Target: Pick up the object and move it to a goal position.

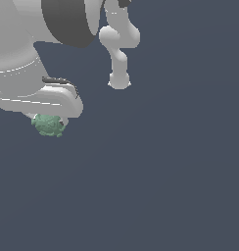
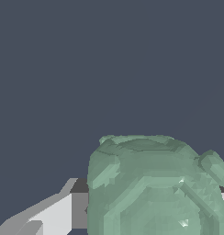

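Mint-green object (image 1: 48, 125): small, lumpy and rounded, seen in the exterior view just under the white hand of the arm, toward that view's left; its lower half shows below the hand, its top is covered.
Object, wrist view (image 2: 155, 188): fills the lower part of the picture, faceted and bumpy, with a small knob standing out at one side.
Gripper (image 1: 52, 117): white, wider than the object; its body hides the fingertips in the exterior view.
Finger (image 2: 49, 213): one grey-white finger shows in the wrist view, touching or just beside the object's flank; a sliver of white at the far edge may be the other finger.
Tool state: the jaws appear to be closed in around the object, one on each side; they hold it up off the ground.
Surroundings: plain dark blue-grey ground (image 1: 165, 186); the arm's base link (image 1: 119, 78) stands well apart, up the exterior view.
Goal position: no marker is visible in either view.
Step in hand (judgement): the carry, with the object held well up off the ground.
Next move (judgement): keep a firm hold and carry slowly to the goal; the bumpy surface could let the object twist or slip between the fingers.
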Controlling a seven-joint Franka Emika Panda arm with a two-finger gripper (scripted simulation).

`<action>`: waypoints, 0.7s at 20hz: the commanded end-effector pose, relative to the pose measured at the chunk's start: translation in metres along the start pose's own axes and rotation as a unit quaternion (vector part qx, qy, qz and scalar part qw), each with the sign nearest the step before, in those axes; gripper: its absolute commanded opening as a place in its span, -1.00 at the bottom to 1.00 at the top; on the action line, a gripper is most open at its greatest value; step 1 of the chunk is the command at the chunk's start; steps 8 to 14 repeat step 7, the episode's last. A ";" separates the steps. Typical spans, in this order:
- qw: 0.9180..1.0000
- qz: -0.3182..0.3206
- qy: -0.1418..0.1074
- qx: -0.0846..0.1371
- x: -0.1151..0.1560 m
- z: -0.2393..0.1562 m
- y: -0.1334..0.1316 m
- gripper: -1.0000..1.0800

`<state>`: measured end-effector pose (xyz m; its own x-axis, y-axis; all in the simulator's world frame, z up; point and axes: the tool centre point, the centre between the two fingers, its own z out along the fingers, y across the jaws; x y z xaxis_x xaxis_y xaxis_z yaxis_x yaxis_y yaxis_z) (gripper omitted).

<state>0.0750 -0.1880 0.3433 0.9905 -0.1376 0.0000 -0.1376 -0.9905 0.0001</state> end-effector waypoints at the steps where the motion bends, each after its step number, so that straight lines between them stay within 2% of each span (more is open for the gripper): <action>1: 1.000 0.000 0.000 0.000 0.002 -0.003 0.002 -1.00; 14: 1.000 0.000 0.000 0.000 0.003 -0.004 0.002 -1.00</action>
